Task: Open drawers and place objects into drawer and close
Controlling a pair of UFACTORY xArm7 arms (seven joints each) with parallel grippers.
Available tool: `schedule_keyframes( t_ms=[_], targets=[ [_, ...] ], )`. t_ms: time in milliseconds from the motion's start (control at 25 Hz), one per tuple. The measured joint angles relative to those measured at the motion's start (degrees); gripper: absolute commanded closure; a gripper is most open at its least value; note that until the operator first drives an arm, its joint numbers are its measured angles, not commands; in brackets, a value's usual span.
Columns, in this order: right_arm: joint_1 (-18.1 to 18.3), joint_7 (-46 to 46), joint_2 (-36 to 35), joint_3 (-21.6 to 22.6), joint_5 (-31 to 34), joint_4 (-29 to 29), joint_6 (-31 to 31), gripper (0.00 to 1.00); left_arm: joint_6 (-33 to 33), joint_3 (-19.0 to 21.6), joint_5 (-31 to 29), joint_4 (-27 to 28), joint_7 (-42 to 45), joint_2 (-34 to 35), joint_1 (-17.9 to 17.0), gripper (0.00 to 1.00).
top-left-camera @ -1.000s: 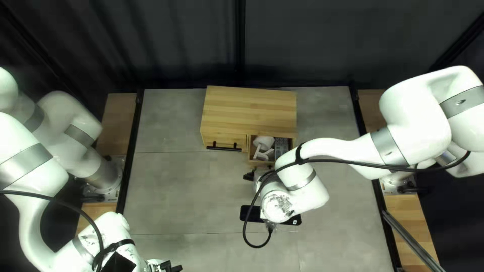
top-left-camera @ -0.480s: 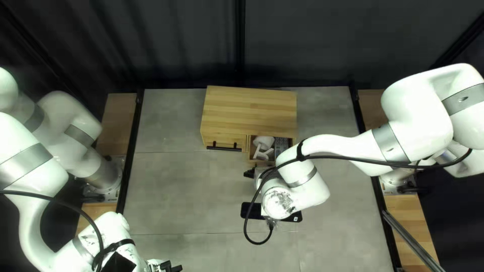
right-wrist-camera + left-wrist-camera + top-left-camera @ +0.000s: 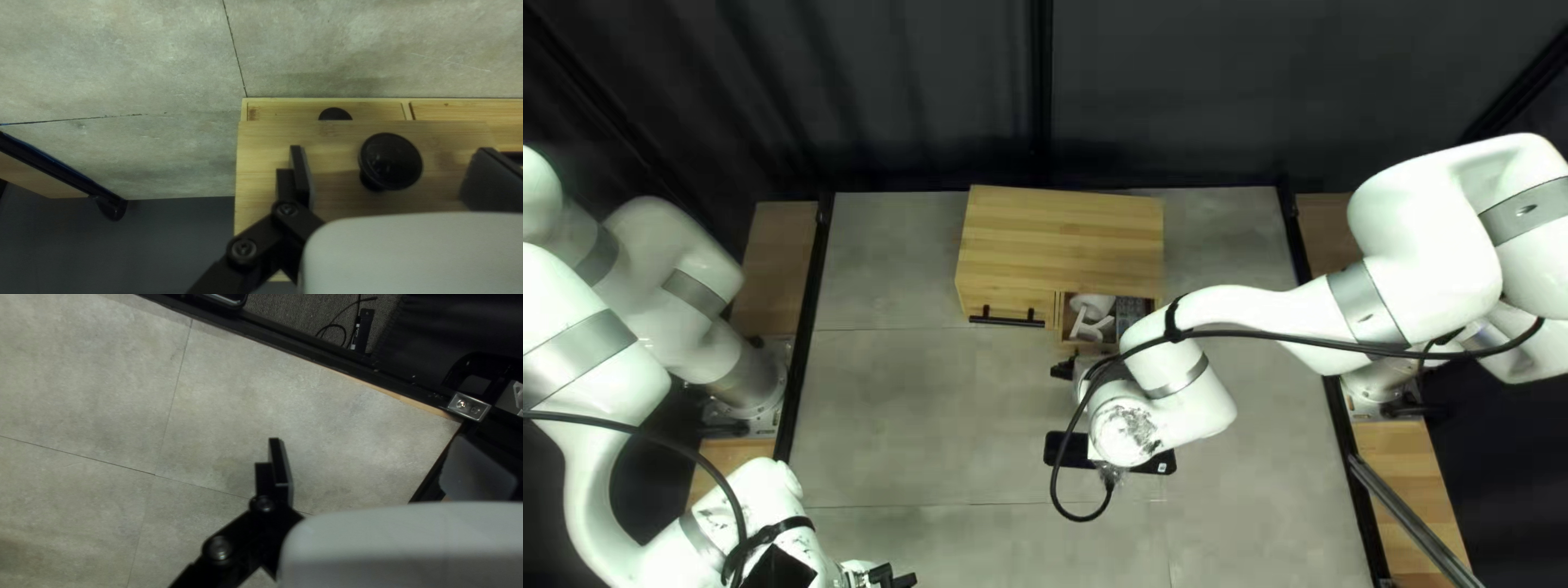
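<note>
Some white pieces [image 3: 1090, 327] lie inside the cabinet's [image 3: 1062, 234] open drawer [image 3: 1083, 350], at the right of its front in the top left view, beside a grey thing [image 3: 1130, 314]. Left of that drawer, the cabinet's front bears a black bar handle [image 3: 1006, 318]. My right gripper [image 3: 1064, 369] is just in front of the cabinet. Its wrist view shows its fingers [image 3: 300, 171] spread, with the drawer's black knob [image 3: 390, 161] between them and a gap at each side; a second knob [image 3: 335, 114] is partly hidden behind the drawer's front panel. My left gripper [image 3: 899, 577] is well apart from the cabinet, to its left and nearer the table's near edge, fingers [image 3: 281, 465] spread with nothing between them. In front of the cabinet, under my right arm, lies a partly hidden black slab [image 3: 1067, 449].
</note>
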State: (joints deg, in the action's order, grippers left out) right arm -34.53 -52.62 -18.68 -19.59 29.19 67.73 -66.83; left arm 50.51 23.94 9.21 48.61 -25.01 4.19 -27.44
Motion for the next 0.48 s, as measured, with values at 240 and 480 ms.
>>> schedule_keyframes(
  t_ms=[240, 480],
  targets=[
    [0.13, -0.23, 0.27, -0.18, 0.28, -0.19, -0.09, 0.0, 0.0, 0.0, 0.0, 0.0, 0.0, 0.0, 0.0, 0.0],
    [0.34, -0.41, 0.81, -0.54, 0.86, -0.87, -0.02, 0.0, 0.0, 0.0, 0.0, 0.0, 0.0, 0.0, 0.0, 0.0]
  ],
)
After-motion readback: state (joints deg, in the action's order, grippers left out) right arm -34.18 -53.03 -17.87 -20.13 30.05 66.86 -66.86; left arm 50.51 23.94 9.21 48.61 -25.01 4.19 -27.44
